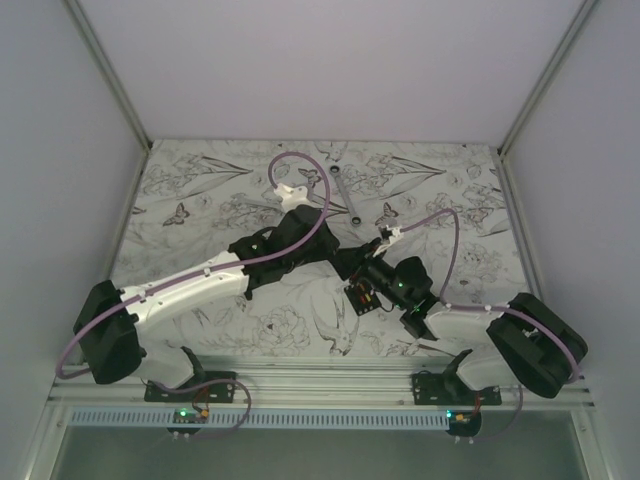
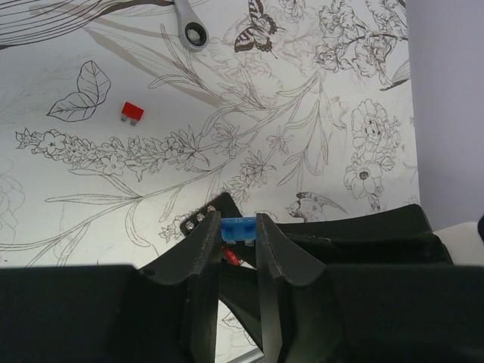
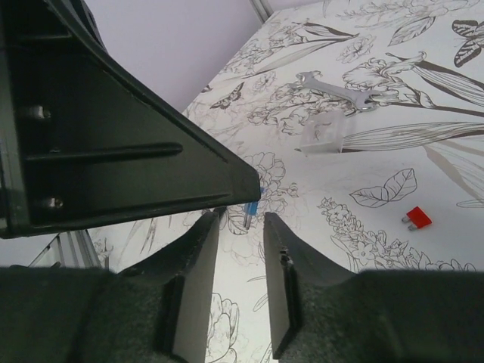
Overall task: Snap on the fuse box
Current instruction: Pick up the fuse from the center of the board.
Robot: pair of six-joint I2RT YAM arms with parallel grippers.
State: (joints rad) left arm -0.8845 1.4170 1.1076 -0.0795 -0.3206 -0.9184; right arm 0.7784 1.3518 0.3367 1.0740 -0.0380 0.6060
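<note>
Closest to the lens in the left wrist view, the left gripper had its two black fingers clamped on a small blue fuse, held above a dark mass of black parts that could not be told apart. Up and to the left of them a red fuse lay alone on the floral-print table. The ring head of a ratcheting wrench rested near the top edge.

From above, the left arm reached in from the lower left and the right arm from the lower right, their grippers meeting near the middle of the table. The fuse box, a small black box with orange bits showing, sat on the table just beside the right arm's wrist, between the two arms.

In the right wrist view, the left gripper's black body filled the upper left, with the blue fuse peeking out at its tip. The right gripper had its fingers apart, a narrow gap between them and nothing in it. Beyond, a clear plastic piece lay just beside the wrench's open end, and the red fuse lay well apart to the right.
</note>
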